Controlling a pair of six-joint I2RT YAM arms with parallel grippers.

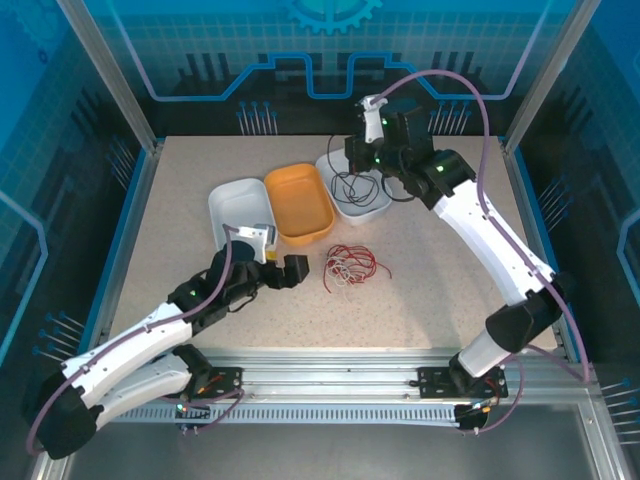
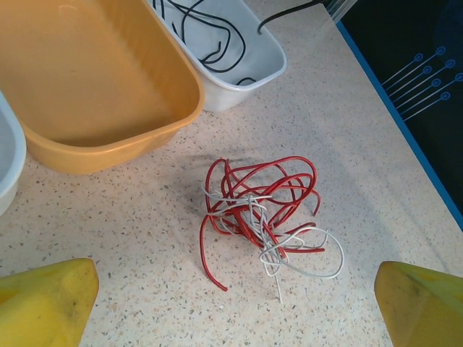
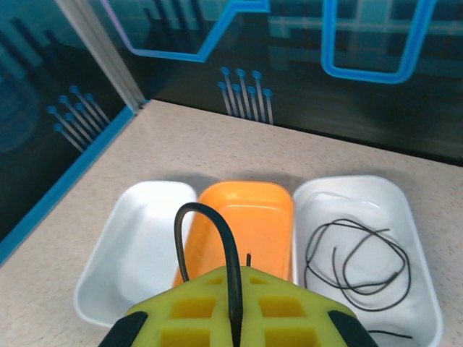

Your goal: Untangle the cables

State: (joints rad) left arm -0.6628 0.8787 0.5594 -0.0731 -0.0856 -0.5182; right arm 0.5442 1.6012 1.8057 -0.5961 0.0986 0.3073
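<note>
cables (image 2: 253, 210): black cable (image 3: 232, 282) in white tray (image 3: 362, 196), red-white tangle (image 1: 350, 263) on table (image 2: 347, 144) | left hand (image 2: 235, 303) wide | right hand (image 3: 235, 311) pinching black cable

Three trays sit side by side on the desk (image 1: 440, 300): left tray (image 1: 235, 200), middle tray (image 1: 298, 205), right tray (image 1: 372, 206) (a cable (image 1: 350, 185) lies coiled inside). Tangled cables (image 1: 350, 262) lie on the desk before the middle and right trays.
</note>
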